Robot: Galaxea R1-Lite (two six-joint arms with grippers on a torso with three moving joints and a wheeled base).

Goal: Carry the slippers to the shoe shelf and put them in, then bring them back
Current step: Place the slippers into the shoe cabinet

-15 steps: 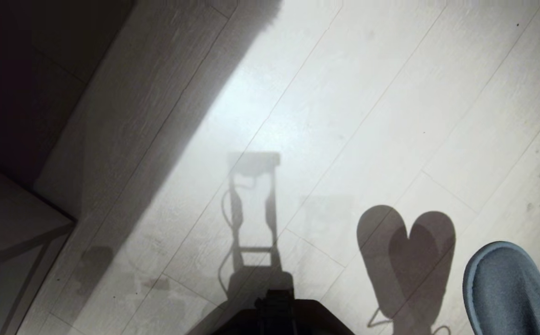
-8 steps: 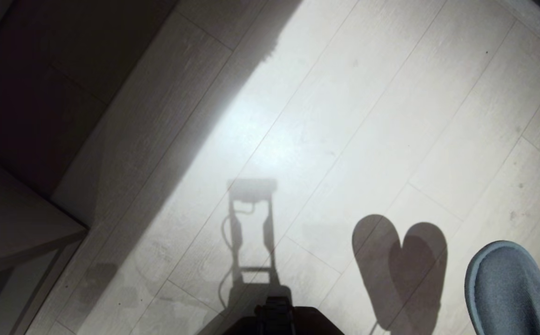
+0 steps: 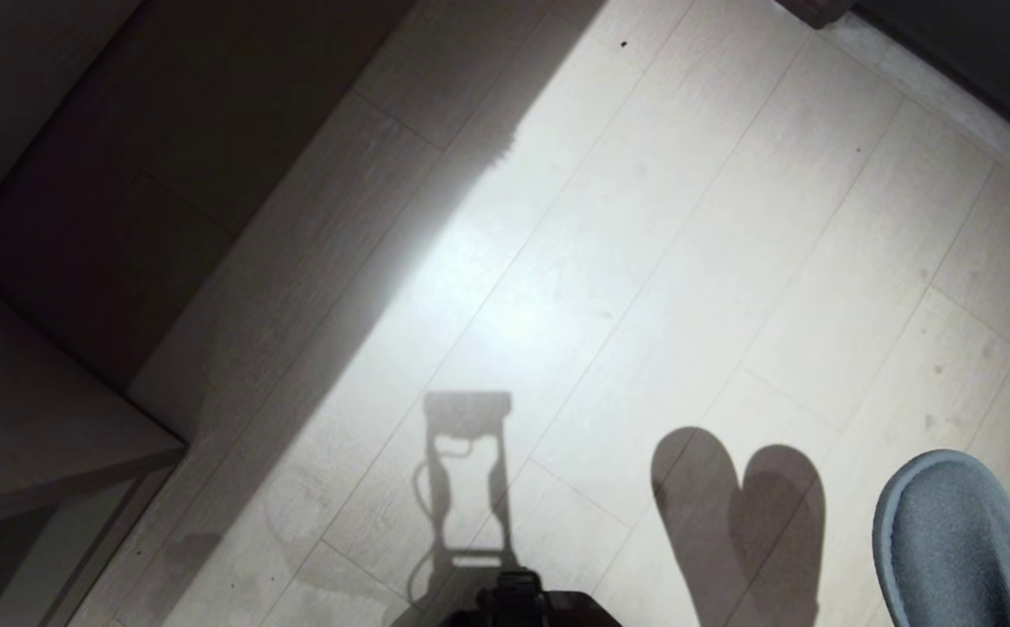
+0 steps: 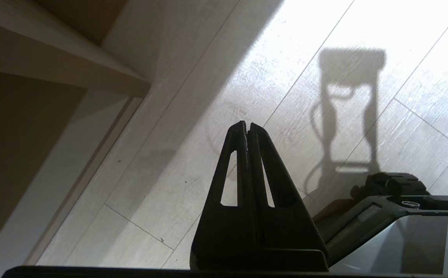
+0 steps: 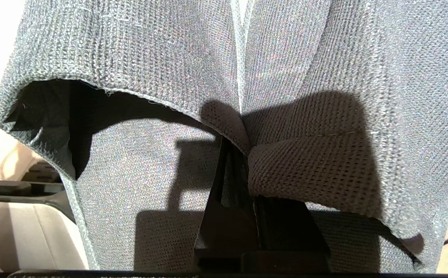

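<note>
Pale wood-plank flooring (image 3: 662,261) fills most of what you see from the head camera, bright in the middle and falling into deep shade toward the upper left. At the left edge a light wooden panel (image 3: 43,444) of some low furniture juts in; you cannot tell from here whether it belongs to the shoe shelf. On the lit boards lie two shadows: the robot's own frame near the bottom centre, and a heart-shaped one to its right.

Your slippers (image 3: 949,540) show at the lower right corner of the head view, grey-blue toes up, off the floor. In the right wrist view you can see why: the right gripper (image 5: 243,150) is pinched tight on the slippers, its dark fingers (image 5: 228,185) clamping the inner edges of both where the two meet, so the pair hangs side by side from that one grip.

Your left gripper (image 4: 247,125) holds nothing. Its two black fingers are pressed together at the tips, pointing over bare floor, near the dark front edge of the robot's base (image 4: 390,185).
</note>
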